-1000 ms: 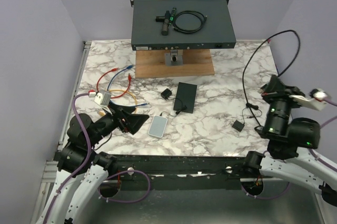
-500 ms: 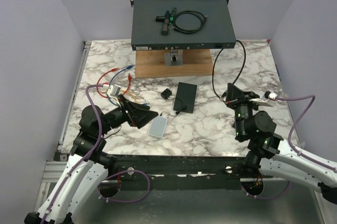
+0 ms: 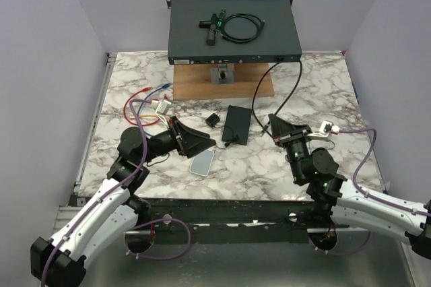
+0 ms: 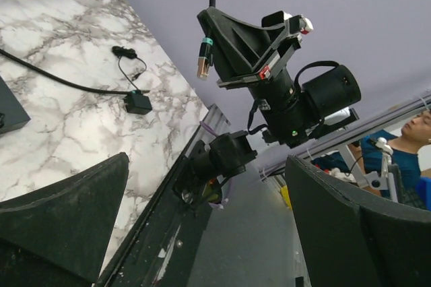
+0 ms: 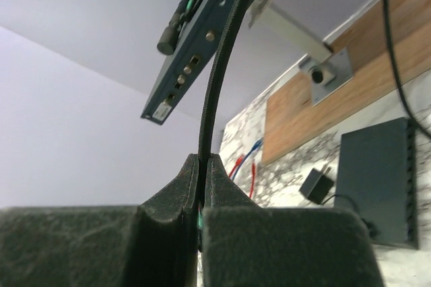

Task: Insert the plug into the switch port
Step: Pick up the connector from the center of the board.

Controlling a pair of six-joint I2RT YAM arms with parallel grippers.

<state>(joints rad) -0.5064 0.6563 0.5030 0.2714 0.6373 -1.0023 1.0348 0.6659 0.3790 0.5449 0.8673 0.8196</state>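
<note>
Top external view: a veined white and grey marble-patterned tabletop carries a wooden board. A metal bracket on the board holds up the flat blue-grey rack-mount switch.

On the switch lid lie a coiled black cord and a short black cylinder with a green band.

In front of the board lies a small black box, thin and matte. The right wrist view shows a row of notches along one edge of it. Beside it are a small black adapter and a rounded pale grey pad. Loose red, blue and orange wires lie to the left.

The right gripper hovers just right of the black box, its foam-textured pads pressed together on a black cable right behind the plug. The plug is a clear, gold-tinted connector with a teal boot. It juts from the fingertips in mid-air, well apart from the rack switch.

The left gripper points toward the right one with its fingers spread wide and nothing between them.

A white label on the switch face is too blurred to read.
</note>
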